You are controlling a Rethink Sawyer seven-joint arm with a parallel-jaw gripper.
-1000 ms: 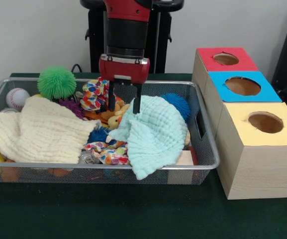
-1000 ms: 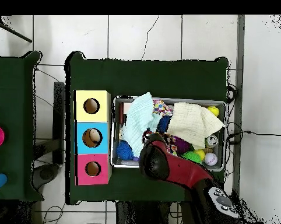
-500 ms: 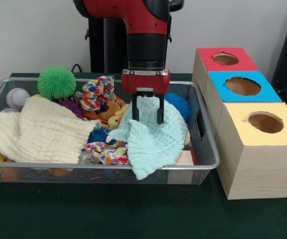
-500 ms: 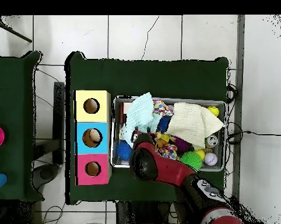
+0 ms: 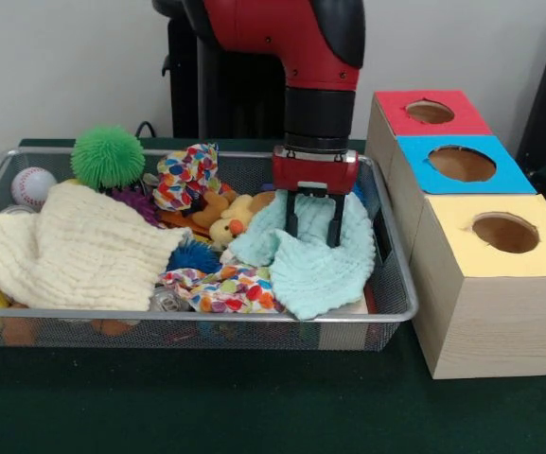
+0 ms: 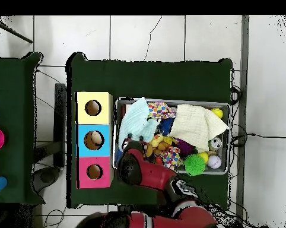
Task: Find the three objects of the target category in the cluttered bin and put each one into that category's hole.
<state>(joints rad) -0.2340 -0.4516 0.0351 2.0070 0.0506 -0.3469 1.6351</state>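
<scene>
Green tablecloth (image 5: 254, 407); tiled floor (image 6: 145, 35); possibly cables (image 6: 252, 135).

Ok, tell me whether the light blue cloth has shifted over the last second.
Yes. In the front view the light blue cloth has been dragged toward the coloured boxes, bunched against that end of the wire bin under the gripper.

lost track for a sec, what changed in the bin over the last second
The gripper travelled toward the boxes' end of the bin, dragging the light blue cloth with it; the cloth is now bunched there, uncovering the yellow plush toy and more of the patterned cloth. The cream cloth, green spiky ball, baseball and the three boxes stayed put.
</scene>
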